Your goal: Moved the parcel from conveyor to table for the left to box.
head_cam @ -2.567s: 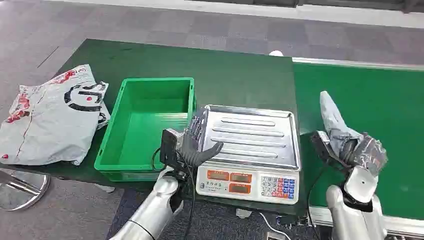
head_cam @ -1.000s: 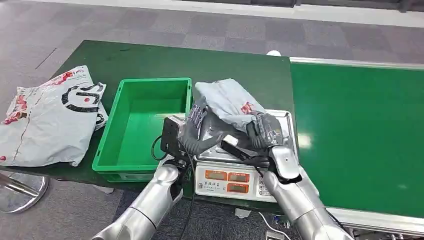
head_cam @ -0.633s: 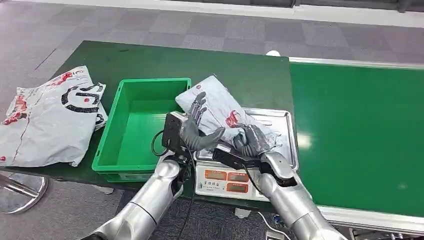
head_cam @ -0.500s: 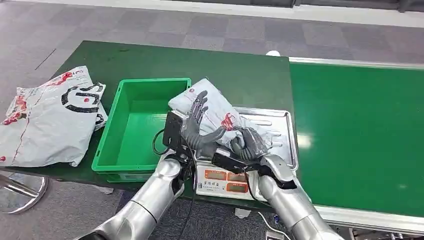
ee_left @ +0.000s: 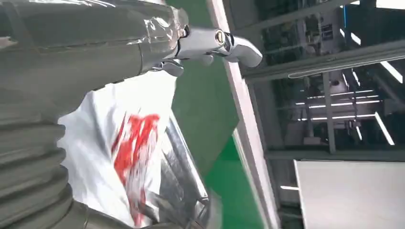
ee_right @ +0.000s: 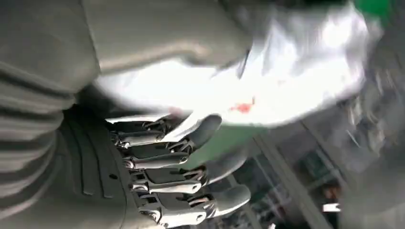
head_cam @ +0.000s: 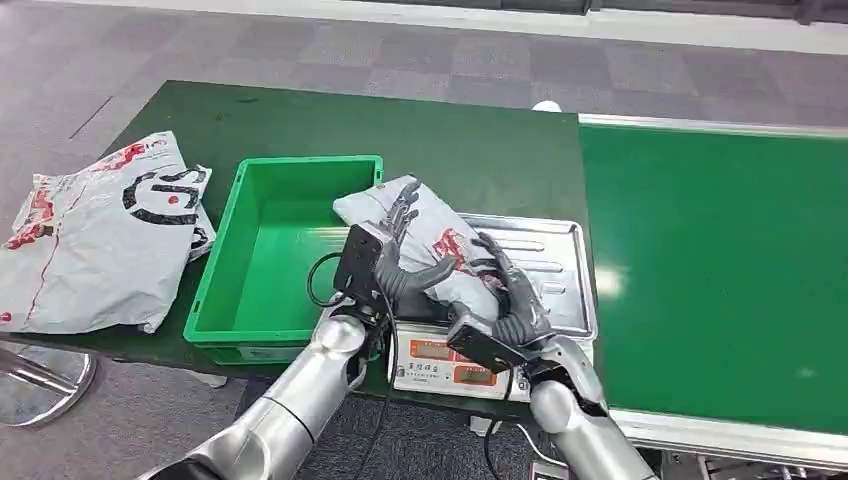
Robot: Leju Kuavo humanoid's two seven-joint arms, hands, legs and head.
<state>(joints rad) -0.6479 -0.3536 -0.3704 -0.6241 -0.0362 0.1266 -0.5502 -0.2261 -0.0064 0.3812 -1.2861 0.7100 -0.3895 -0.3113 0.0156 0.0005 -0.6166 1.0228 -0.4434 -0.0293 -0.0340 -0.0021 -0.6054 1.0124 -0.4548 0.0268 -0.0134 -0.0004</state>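
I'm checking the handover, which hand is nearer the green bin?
Left. The left hand is on the parcel right beside the bin; the right hand is over the scale, farther off.

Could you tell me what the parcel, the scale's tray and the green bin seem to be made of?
Parcel: probably thin plastic film, grey-white and glossy, creased, with red print.
Scale's tray: likely stainless steel, with a bright ribbed sheen.
Green bin: apparently moulded rigid plastic, smooth and uniformly green.
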